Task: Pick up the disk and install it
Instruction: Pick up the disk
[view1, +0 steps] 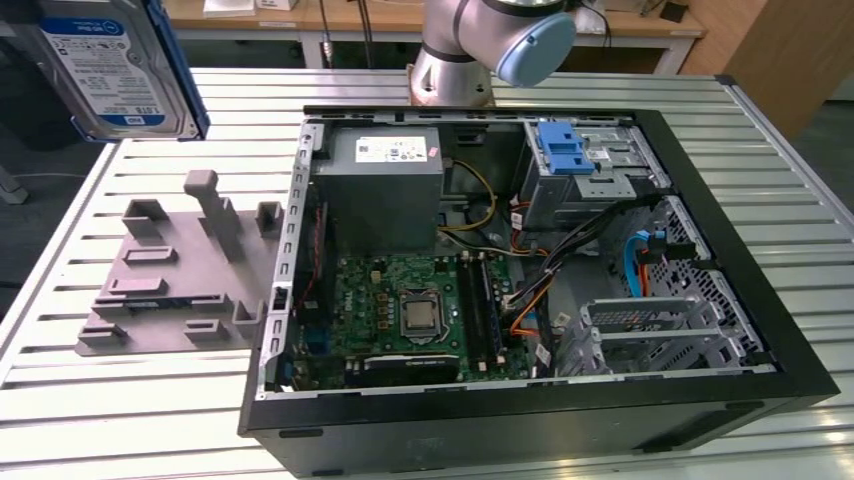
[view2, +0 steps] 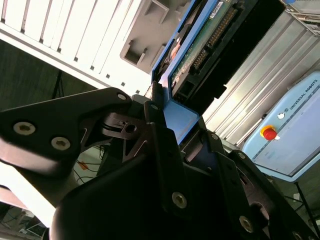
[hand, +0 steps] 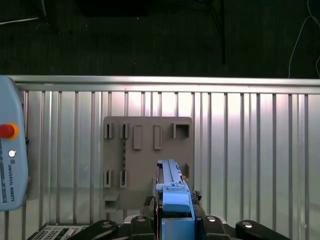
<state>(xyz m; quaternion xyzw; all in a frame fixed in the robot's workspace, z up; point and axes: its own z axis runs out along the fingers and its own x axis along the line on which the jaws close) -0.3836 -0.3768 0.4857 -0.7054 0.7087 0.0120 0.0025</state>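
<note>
The disk (view1: 114, 65) hangs close, my gripper (hand: 175, 220) pinching its blue carrier (hand: 175, 197) above the grey fixture (hand: 147, 150); I judge a level hold matters.

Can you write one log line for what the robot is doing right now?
gripper: shut on disk | disk: held in air above table | case: open, disk not in it

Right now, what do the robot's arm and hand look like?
The arm is a smooth silver-grey tube with a round light-blue cap on its joint. The hand is black, built from flat angular plates dotted with shiny round screws.
</note>
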